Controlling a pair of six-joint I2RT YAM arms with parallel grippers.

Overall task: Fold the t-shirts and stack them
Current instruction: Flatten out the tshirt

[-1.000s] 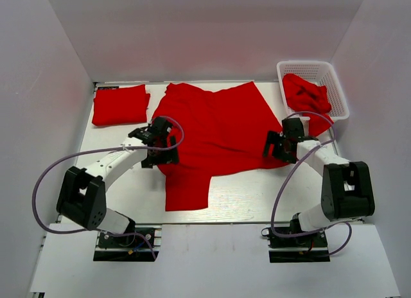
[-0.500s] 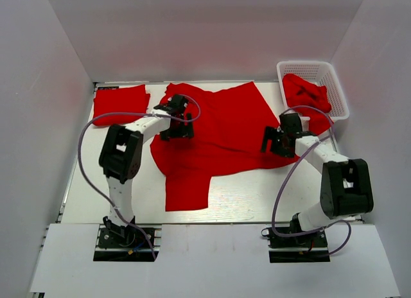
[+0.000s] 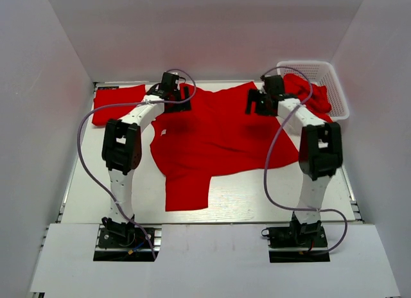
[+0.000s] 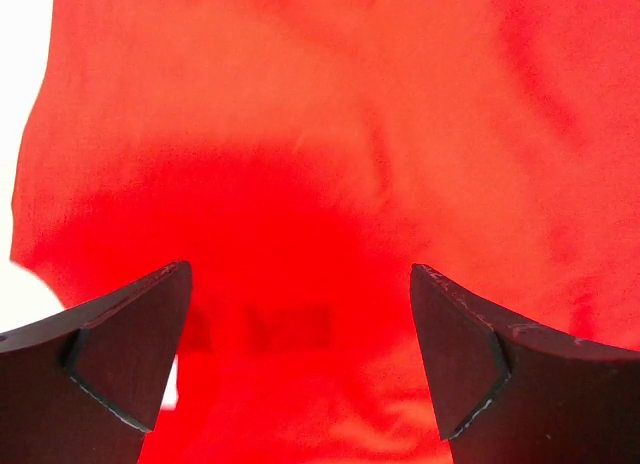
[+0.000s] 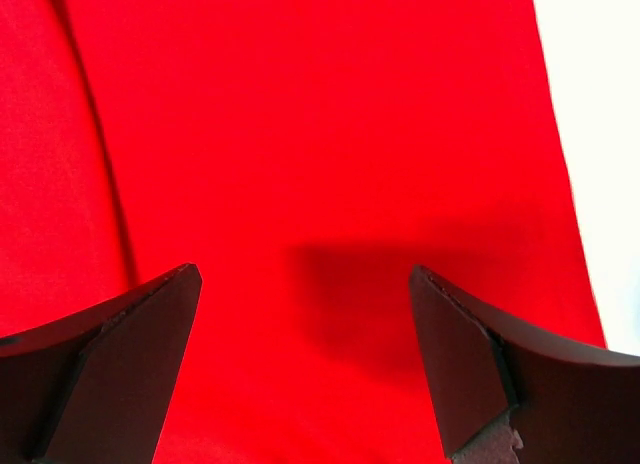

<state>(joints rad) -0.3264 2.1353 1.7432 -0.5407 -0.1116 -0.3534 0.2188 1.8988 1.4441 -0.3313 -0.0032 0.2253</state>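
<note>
A bright red t-shirt (image 3: 215,140) lies spread on the white table, one part hanging toward the near edge. A folded red t-shirt (image 3: 117,103) lies at the far left. More red t-shirts (image 3: 307,92) are heaped in the basket. My left gripper (image 3: 176,100) is open above the spread shirt's far left part, and its wrist view shows red cloth (image 4: 300,184) under the open jaws. My right gripper (image 3: 255,105) is open above the shirt's far right part; its wrist view shows smooth red cloth (image 5: 300,134) and white table at the right.
A white lattice basket (image 3: 338,92) stands at the far right corner. White walls close in the table on the left, back and right. Both arms stretch far out, with purple cables looping beside them.
Both arms have reached away from the near edge to the shirt's far edge, the left from its near left side, the right from its right side. Both grippers stayed open. The shirt looks unmoved.
</note>
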